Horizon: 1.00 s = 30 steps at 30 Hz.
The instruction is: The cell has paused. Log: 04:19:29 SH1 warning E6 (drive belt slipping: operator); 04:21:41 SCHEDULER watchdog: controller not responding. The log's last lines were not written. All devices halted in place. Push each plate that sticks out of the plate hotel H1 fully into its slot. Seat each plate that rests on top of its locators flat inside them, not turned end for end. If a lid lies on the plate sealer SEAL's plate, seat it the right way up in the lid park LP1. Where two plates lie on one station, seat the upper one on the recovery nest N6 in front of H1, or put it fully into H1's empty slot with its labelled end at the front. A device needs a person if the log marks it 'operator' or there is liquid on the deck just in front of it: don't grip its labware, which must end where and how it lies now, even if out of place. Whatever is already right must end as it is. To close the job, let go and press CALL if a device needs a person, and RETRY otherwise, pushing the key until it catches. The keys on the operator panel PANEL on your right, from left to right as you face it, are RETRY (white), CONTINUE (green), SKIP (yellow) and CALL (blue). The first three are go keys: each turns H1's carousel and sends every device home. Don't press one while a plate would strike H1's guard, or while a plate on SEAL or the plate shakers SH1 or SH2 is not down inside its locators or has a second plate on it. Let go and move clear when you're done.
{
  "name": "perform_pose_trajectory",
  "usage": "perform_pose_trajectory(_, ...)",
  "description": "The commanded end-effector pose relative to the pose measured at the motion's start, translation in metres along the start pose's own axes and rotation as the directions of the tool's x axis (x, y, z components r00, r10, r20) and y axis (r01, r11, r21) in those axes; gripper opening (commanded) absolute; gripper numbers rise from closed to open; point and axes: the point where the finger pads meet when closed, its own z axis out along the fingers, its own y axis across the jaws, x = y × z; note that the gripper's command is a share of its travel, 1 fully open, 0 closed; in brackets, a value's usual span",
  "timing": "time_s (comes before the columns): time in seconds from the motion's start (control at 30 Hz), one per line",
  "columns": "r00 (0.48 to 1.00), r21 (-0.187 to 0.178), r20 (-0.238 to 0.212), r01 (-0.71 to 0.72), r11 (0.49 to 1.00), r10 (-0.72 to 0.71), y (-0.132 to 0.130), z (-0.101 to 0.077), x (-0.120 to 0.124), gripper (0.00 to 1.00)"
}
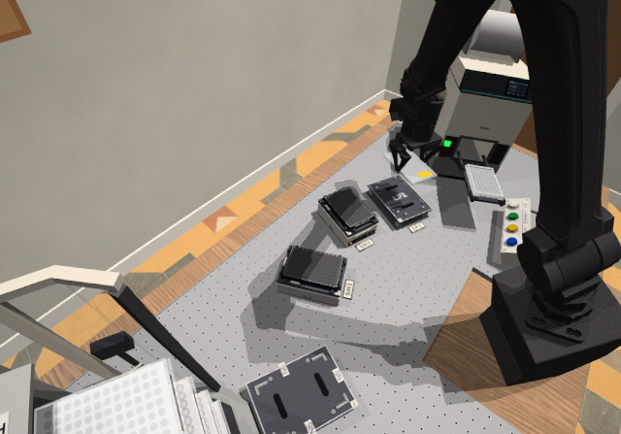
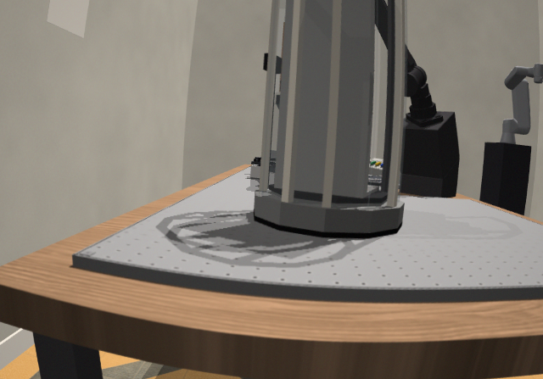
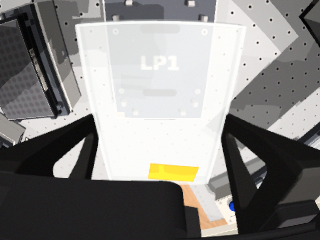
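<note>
Left of the tool (image 1: 411, 154), SH1's dark plate (image 1: 313, 266) looks flat, while SH2's plate (image 1: 349, 207) sits skewed on its locators, unseated. The tool's fingers are clamped wide on the clear lid (image 3: 160, 103), yellow tag (image 3: 174, 172) toward the wrist, carried above and short of the LP1 lid park (image 1: 400, 199), which lies just ahead. To its right, SEAL's white plate (image 1: 483, 183) is bare. Judged remaining: seat the lid, fix SH2, check the hotel H1 (image 2: 333, 103), press CALL (image 1: 510, 241) on the counter (image 1: 401, 279).
</note>
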Motion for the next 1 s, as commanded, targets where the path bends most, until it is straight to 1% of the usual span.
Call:
perform_pose_trajectory(0.0, 1.000, 0.008, 0.015, -0.009, 1.000, 0.009, 0.001, 0.000, -0.002, 0.84)
perform_pose_trajectory(0.07, 1.000, 0.005, 0.002, -0.019, 1.000, 0.019, -0.003, 0.008, 0.001, 0.84)
perform_pose_trajectory(0.13, 1.000, 0.003, -0.004, -0.011, 1.000, 0.011, 0.001, 0.013, 0.002, 0.84)
perform_pose_trajectory(0.23, 1.000, 0.003, -0.003, -0.007, 1.000, 0.007, 0.002, 0.013, 0.001, 0.84)
perform_pose_trajectory(0.27, 0.999, 0.013, 0.037, -0.011, 1.000, 0.011, -0.002, -0.003, -0.006, 0.84)
perform_pose_trajectory(0.3, 0.999, 0.013, 0.037, -0.011, 1.000, 0.010, -0.001, -0.002, -0.006, 0.84)
perform_pose_trajectory(0.33, 0.999, 0.012, 0.033, -0.008, 1.000, 0.008, -0.001, 0.001, -0.008, 0.84)
perform_pose_trajectory(0.4, 1.000, 0.004, 0.002, -0.012, 1.000, 0.012, 0.000, 0.017, 0.000, 0.84)
perform_pose_trajectory(0.43, 1.000, 0.003, -0.003, -0.013, 1.000, 0.013, 0.000, 0.019, 0.002, 0.84)
perform_pose_trajectory(0.5, 1.000, 0.003, -0.005, -0.010, 1.000, 0.010, 0.001, 0.022, 0.002, 0.84)
perform_pose_trajectory(0.6, 1.000, 0.008, 0.018, -0.010, 1.000, 0.010, 0.000, 0.015, -0.003, 0.84)
perform_pose_trajectory(0.73, 1.000, 0.003, -0.004, -0.008, 1.000, 0.008, 0.002, 0.029, 0.001, 0.84)
perform_pose_trajectory(0.8, 1.000, 0.003, -0.004, -0.008, 1.000, 0.008, 0.002, 0.029, 0.001, 0.84)
perform_pose_trajectory(0.83, 0.999, 0.013, 0.038, -0.011, 1.000, 0.010, -0.002, 0.011, -0.007, 0.84)
perform_pose_trajectory(0.9, 0.999, 0.011, 0.032, -0.008, 1.000, 0.008, -0.002, 0.018, -0.010, 0.84)
perform_pose_trajectory(0.97, 1.000, 0.006, 0.007, -0.009, 1.000, 0.009, -0.001, 0.031, -0.004, 0.84)
